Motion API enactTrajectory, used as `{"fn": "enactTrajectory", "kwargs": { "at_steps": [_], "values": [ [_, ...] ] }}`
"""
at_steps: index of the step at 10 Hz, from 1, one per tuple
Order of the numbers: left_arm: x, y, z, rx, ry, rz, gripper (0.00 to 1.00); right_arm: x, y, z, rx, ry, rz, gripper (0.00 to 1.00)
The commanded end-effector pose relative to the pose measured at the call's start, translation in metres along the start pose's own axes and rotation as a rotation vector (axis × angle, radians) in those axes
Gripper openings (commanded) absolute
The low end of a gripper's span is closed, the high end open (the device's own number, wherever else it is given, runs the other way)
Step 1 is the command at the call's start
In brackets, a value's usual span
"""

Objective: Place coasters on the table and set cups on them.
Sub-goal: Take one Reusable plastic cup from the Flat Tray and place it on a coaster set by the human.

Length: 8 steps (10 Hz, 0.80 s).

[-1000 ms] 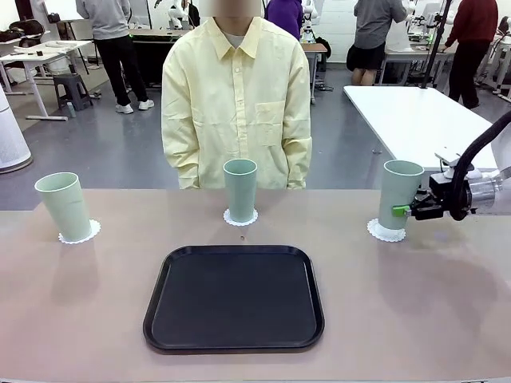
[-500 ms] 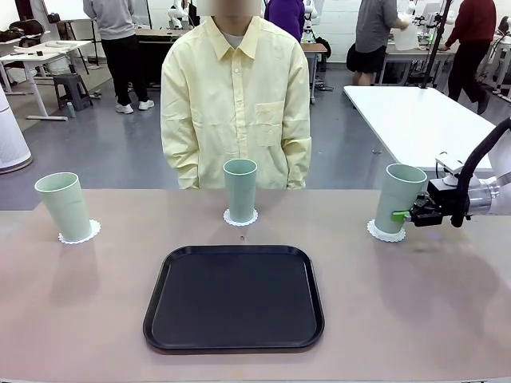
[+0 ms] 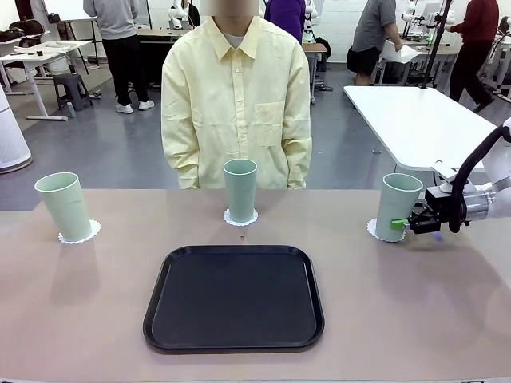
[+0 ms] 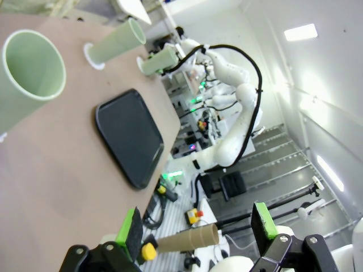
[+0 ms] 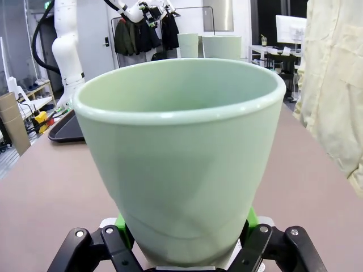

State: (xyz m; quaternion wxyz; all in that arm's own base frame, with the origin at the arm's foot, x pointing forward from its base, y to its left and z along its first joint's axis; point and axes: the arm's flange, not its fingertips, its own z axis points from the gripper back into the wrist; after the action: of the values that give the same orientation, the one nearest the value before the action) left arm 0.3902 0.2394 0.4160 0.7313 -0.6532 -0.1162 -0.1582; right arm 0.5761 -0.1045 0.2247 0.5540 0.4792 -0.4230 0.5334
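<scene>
The right gripper (image 3: 402,224) has moved the right-hand cup (image 3: 394,207) lower and from tilted to nearly upright. The cup base now rests on its coaster (image 3: 372,228), covering more of it than before.

- On your left, a pale mint-green cup (image 3: 65,206) stands on a lacy white coaster (image 3: 82,233) near the table's (image 3: 399,319) left edge; it leans a little to the left.
- In the middle, a second cup (image 3: 240,189) stands upright on its coaster (image 3: 240,218), at the far edge of the beige-brown table.
- On your right, the third cup (image 3: 396,206) is clamped low on its body between the right gripper's (image 3: 403,224) green pads, tilted slightly, its base over the third coaster (image 3: 372,228), whose scalloped edge shows at the cup's left.
</scene>
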Motion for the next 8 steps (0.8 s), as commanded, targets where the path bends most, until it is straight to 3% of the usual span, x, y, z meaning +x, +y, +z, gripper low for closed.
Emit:
{"fn": "enactTrajectory", "kwargs": {
  "at_steps": [1,2,3,8],
  "values": [
    [-0.0005,-0.0023,0.0014,-0.005,0.001,0.000,1.00,-0.0018,-0.0119,-0.0007,0.014,0.039,-0.030,0.82],
    [-0.0005,-0.0023,0.0014,-0.005,0.001,0.000,1.00,-0.0013,-0.0124,-0.0011,0.012,0.037,-0.029,0.82],
    [-0.0005,-0.0023,0.0014,-0.005,0.001,0.000,1.00,-0.0011,-0.0123,-0.0011,0.016,0.041,-0.035,1.00],
    [-0.0005,-0.0023,0.0014,-0.005,0.001,0.000,1.00,0.0020,-0.0081,0.0019,-0.002,0.114,-0.024,1.00]
  ]
}}
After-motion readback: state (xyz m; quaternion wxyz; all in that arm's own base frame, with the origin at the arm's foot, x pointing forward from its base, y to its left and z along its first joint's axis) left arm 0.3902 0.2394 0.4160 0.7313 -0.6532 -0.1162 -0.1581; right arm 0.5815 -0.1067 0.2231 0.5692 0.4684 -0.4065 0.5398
